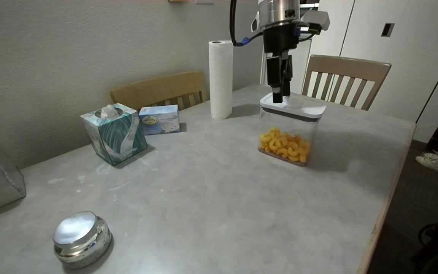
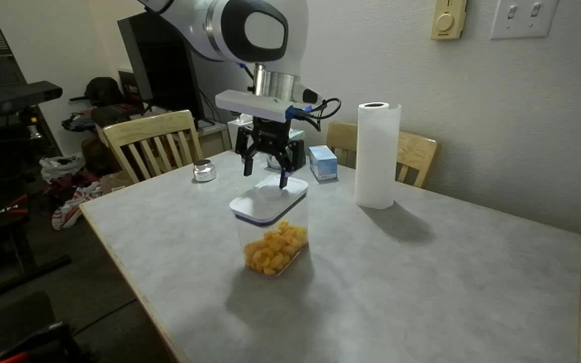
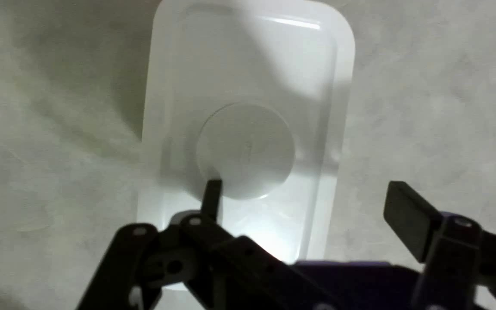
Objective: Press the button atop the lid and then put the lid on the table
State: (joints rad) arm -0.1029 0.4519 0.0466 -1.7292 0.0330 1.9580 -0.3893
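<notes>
In an exterior view, my gripper points down at the white lid, jaws spread wide and gripping nothing. The lid sits on a clear container of curled yellow pieces, upright on the grey table. In the wrist view, one fingertip overlaps the rim of the round button at the lid's centre, between seven and eight o'clock; I cannot tell whether they touch. My other fingertip is beyond the lid's edge, toward four o'clock. In an exterior view, a silver tin rests at eight o'clock from the container.
</notes>
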